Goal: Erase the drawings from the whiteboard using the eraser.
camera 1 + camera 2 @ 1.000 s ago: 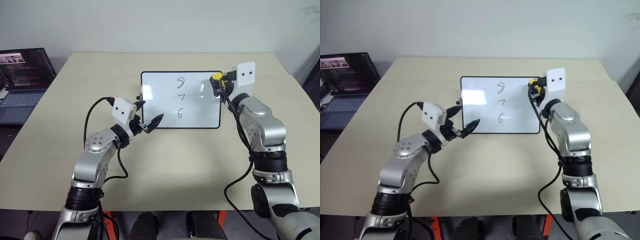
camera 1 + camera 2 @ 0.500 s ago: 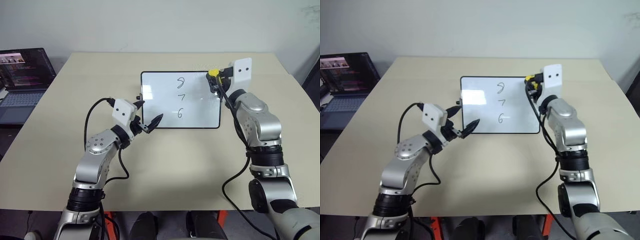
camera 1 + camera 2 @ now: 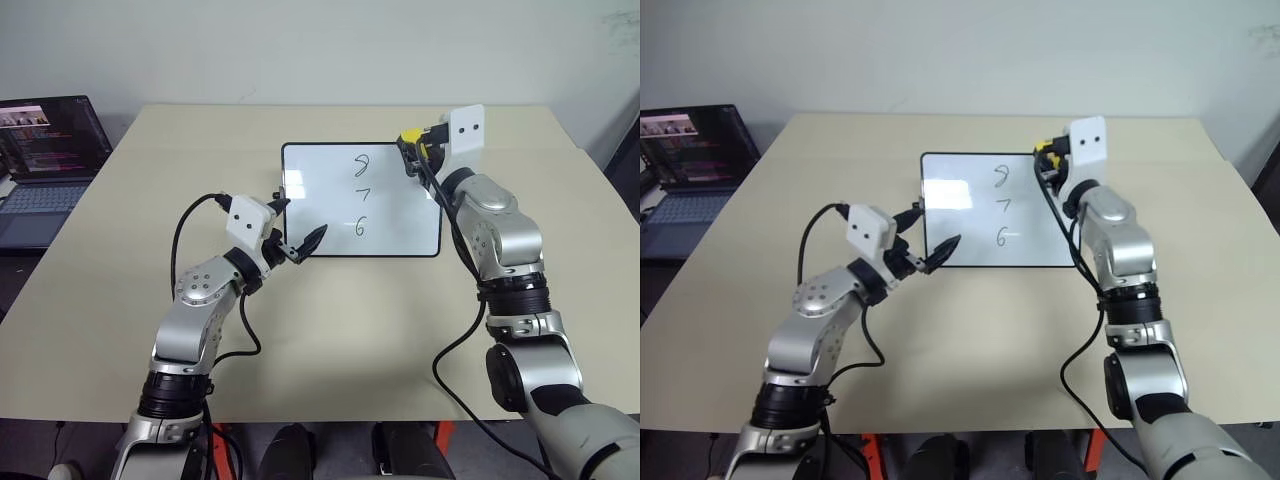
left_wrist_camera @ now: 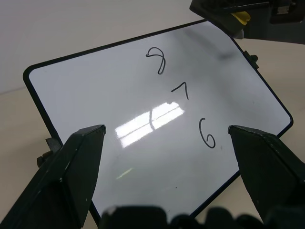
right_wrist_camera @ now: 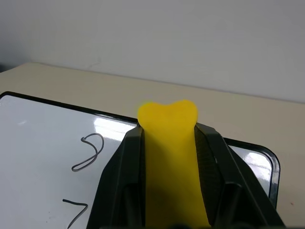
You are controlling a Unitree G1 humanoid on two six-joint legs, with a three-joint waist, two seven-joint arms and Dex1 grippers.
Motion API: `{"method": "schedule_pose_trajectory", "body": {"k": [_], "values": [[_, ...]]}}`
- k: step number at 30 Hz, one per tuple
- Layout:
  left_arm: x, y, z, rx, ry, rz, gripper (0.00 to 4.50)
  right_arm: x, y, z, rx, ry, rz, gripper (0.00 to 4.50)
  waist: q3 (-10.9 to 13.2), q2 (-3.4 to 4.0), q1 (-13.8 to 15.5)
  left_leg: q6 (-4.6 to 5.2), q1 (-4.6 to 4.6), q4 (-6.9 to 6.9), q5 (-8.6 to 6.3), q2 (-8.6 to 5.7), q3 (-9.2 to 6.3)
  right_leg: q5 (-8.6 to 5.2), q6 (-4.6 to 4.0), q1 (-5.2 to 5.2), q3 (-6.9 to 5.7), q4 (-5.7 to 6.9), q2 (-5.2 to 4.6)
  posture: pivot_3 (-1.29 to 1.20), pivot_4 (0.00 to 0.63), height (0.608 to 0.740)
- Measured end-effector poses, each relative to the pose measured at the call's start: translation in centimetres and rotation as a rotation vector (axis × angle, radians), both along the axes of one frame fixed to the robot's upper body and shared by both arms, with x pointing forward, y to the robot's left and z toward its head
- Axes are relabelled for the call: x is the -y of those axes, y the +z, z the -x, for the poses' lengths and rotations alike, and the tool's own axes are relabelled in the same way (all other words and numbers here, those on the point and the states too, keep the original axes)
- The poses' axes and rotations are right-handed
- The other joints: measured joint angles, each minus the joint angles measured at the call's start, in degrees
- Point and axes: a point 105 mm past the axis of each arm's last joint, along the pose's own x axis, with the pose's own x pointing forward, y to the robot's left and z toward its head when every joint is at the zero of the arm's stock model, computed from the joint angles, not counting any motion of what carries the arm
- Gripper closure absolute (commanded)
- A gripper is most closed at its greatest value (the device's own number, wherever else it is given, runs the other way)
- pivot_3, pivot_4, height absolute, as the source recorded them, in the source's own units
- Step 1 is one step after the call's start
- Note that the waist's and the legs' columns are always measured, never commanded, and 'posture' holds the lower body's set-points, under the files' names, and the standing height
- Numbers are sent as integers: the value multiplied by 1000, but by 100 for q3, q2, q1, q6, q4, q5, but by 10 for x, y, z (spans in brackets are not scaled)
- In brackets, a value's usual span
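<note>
Right wrist view: right tool point(image 5: 167, 157) clamped on eraser point(image 5: 169, 143). Lower flat onto whiteboard point(image 3: 320, 200), sweep across drawings point(image 3: 361, 193). Left tool point(image 4: 167, 143) spread, empty.

A beige table point(image 3: 350, 330) fills the middle of the frame, its far edge against a plain pale wall point(image 3: 320, 45). At the upper left, an open laptop point(image 3: 45, 165) shows a dark screen with lines of text.
</note>
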Motion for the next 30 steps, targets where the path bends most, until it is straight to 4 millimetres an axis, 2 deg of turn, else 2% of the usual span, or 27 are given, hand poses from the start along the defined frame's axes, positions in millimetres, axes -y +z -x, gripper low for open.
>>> {"method": "schedule_pose_trajectory", "body": {"k": [4,7,12,16,19,22,27,30], "values": [[2,5,-2,18,-7,-4,0,-1,-3,-6,1,-1,4,3398,0,0,-1,0,0,1,0,0,1,0,-1,-2,1,2,0,0,150,740],[3,9,-5,26,-13,-5,0,-6,4,-9,26,14,12,3398,0,0,-9,0,0,0,0,0,2,0,-1,-2,1,2,0,0,150,740],[3,4,-6,10,-18,-10,0,-17,9,-14,50,36,16,3398,0,0,-10,-1,-6,-1,1,1,4,1,-1,-11,3,2,0,0,150,740],[2,4,-6,11,-16,-17,0,-31,6,-17,53,74,21,3398,0,1,-10,-1,-10,-1,1,1,7,1,-1,-18,5,4,0,0,150,740],[0,6,-7,18,-8,-25,0,-49,8,-16,77,118,44,3398,0,0,-14,-2,-21,-1,1,3,10,1,-2,-32,7,7,0,0,150,740],[-4,8,-8,24,8,-37,0,-63,9,-14,90,161,47,3398,-1,0,-11,-11,-64,9,6,4,11,6,-2,-78,8,16,0,0,150,740],[-8,8,-8,27,27,-37,0,-70,-4,-15,50,191,62,3398,-1,0,-10,-18,-96,13,10,2,14,12,1,-101,8,5,-4,0,150,740],[-10,8,-6,28,36,-37,0,-71,-5,-16,48,189,69,3398,0,0,-9,-18,-99,12,11,2,16,12,1,-107,8,6,-4,0,150,740]]}}
